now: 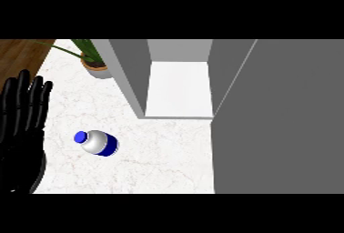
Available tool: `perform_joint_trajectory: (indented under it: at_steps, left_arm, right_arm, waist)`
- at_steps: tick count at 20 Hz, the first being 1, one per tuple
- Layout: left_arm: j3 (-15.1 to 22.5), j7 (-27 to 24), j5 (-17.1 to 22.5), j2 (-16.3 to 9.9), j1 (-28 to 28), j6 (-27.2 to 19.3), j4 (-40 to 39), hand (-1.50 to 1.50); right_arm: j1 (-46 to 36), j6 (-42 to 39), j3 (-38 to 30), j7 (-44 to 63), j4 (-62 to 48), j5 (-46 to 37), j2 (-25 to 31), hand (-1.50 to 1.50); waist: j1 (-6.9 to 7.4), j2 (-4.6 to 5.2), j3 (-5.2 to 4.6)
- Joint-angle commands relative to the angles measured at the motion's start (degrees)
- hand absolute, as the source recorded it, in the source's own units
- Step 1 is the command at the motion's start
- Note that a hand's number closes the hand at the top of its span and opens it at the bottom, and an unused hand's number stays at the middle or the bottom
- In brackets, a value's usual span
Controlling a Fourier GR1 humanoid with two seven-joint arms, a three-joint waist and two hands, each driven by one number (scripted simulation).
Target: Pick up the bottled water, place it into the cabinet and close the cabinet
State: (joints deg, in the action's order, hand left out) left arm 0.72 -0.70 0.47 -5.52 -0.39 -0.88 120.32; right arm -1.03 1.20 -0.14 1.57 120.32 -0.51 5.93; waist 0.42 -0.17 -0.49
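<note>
White marble worktop w/ bottled water at 8 o'clock; left robot hand at 9, fingers straight, apart; cabinet open at 12.

The bottled water is standing on the white marble counter, blue cap pointing toward the view's left. The left hand is resting open at the left edge, fingers up. The cabinet is standing open, its grey door extending along the right. A potted plant is sitting beside the cabinet.

Blue-capped bottled water on counter; cabinet open.
</note>
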Motion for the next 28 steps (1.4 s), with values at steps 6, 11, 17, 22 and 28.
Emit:
perform_joint_trajectory:
  at_steps: [6,11,17,22,28]
  left_arm:
    - [-2.0,-8.1,27.1,-9.4,-3.0,27.0,-5.6,-1.5]
    - [-5.0,-1.5,41.2,-18.5,5.4,39.8,-12.5,-1.5]
    - [-14.0,-2.6,51.2,-28.7,7.9,52.7,-22.3,-1.5]
    - [-15.8,-1.4,50.0,-28.8,9.1,55.2,-23.0,-1.5]
    - [-14.8,-1.4,42.8,-23.1,8.2,54.6,-23.9,-1.5]
  right_arm:
    - [2.5,-1.6,2.7,-1.6,5.2,3.2,-2.0,-1.5]
    - [11.6,-5.5,6.3,8.0,6.6,9.6,-1.3,-1.5]
    - [24.4,-6.5,8.9,12.2,22.0,11.4,-0.1,-1.5]
    - [33.0,-7.2,11.7,11.2,27.4,10.0,-1.2,-1.5]
    - [37.8,-9.7,13.1,5.6,25.9,8.4,-1.8,-1.5]
  waist:
    - [-2.36,0.21,0.15]
    - [-1.0,0.08,0.36]
    - [-1.27,-0.06,0.44]
    - [-1.01,-0.03,0.49]
    - [-1.01,-0.01,0.49]
